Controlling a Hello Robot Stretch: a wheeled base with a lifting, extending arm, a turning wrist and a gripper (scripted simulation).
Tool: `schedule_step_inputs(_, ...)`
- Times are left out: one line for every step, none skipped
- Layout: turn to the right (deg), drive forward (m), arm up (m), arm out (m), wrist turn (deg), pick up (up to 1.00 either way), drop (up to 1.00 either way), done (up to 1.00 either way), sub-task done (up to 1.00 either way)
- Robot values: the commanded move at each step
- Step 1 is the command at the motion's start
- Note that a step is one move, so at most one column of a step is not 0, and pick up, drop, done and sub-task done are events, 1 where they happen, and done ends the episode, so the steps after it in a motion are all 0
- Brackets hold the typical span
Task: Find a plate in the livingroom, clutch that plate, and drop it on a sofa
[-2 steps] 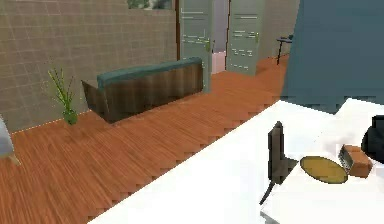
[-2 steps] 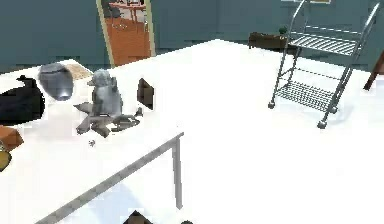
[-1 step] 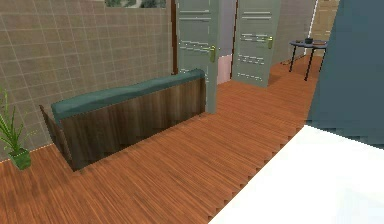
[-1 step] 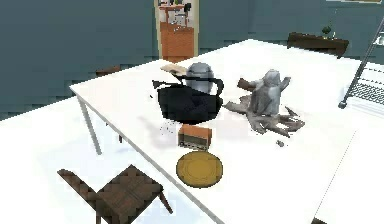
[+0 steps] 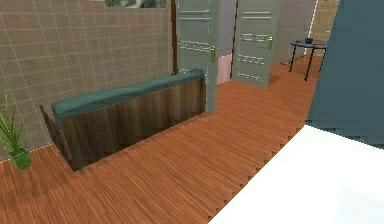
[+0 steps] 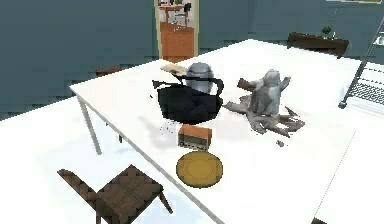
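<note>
While fingers' state cannot be told, tan plate (image 6: 200, 168) on white table (image 6: 120, 100), beside brown box (image 6: 195, 136).

1. You see a white table (image 6: 125, 103) bearing a black pot (image 6: 187, 103), with a grey kettle (image 6: 205, 72) just behind it.
2. A grey statue (image 6: 266, 93) stands near, to their right.
3. A small wooden box (image 6: 195, 137) lies just before the pot.
4. A wooden chair (image 6: 118, 192) stands beside the table.

The forward view held one sofa (image 5: 130, 108), one plant (image 5: 12, 135), two doors (image 5: 197, 40) and one round table (image 5: 308, 47). The arm side view held one white table (image 6: 130, 95), one chair (image 6: 125, 190), one plate (image 6: 200, 168), one dark pot (image 6: 185, 102), one grey statue (image 6: 266, 95) and one brown box (image 6: 195, 136).
</note>
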Motion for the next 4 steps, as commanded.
schedule_step_inputs(0.0, 0.00, 0.32, 0.00, 0.0, 0.00, 0.00, 0.00, 0.00)
schedule_step_inputs(0.0, 0.00, 0.00, 0.22, 0.0, 0.00, 0.00, 0.00, 0.00)
schedule_step_inputs(0.0, 0.00, 0.00, 0.00, 45.0, 0.00, 0.00, 0.00, 0.00)
schedule_step_inputs(0.0, 0.00, 0.00, 0.00, 45.0, 0.00, 0.00, 0.00, 0.00)
